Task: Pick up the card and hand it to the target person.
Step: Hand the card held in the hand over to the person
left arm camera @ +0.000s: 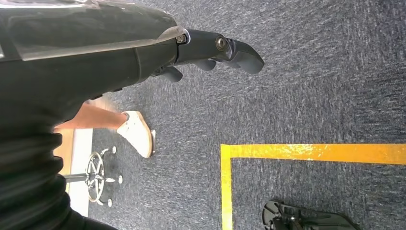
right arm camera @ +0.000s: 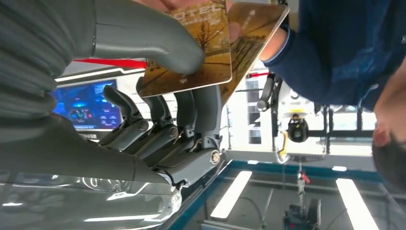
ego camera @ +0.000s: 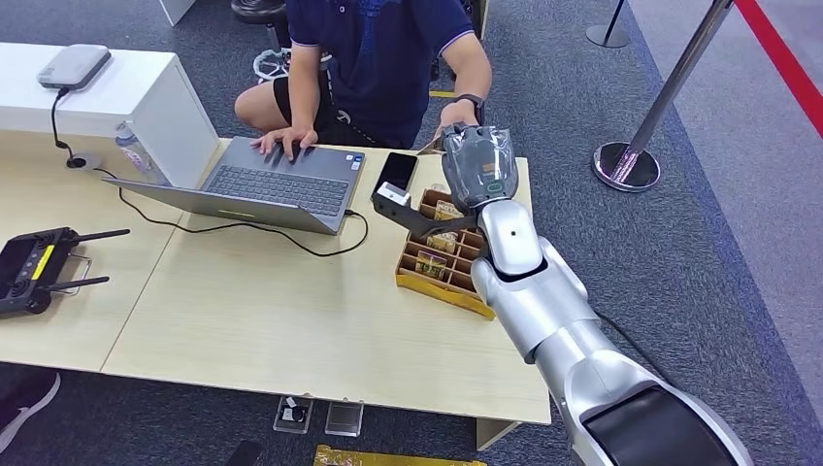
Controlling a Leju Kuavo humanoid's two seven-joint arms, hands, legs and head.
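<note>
My right hand (ego camera: 477, 165) is raised over the desk's far edge toward the seated person (ego camera: 378, 49). In the right wrist view its thumb (right arm camera: 143, 36) presses a golden-brown hotel card (right arm camera: 210, 62) against the dark fingers (right arm camera: 191, 115). A second, similar card face (right arm camera: 253, 33) shows just behind it. The person's fingertips (right arm camera: 234, 29) touch the cards, and the person's hand (ego camera: 454, 116) meets my hand in the head view. My left hand (left arm camera: 215, 50) hangs over the carpet and holds nothing.
A yellow compartment box (ego camera: 442, 257) with several cards sits under my right forearm. A phone (ego camera: 397, 171), an open laptop (ego camera: 262, 184) with the person's other hand on it, and a black controller (ego camera: 34, 267) lie on the desk. A stanchion base (ego camera: 626, 165) stands to the right.
</note>
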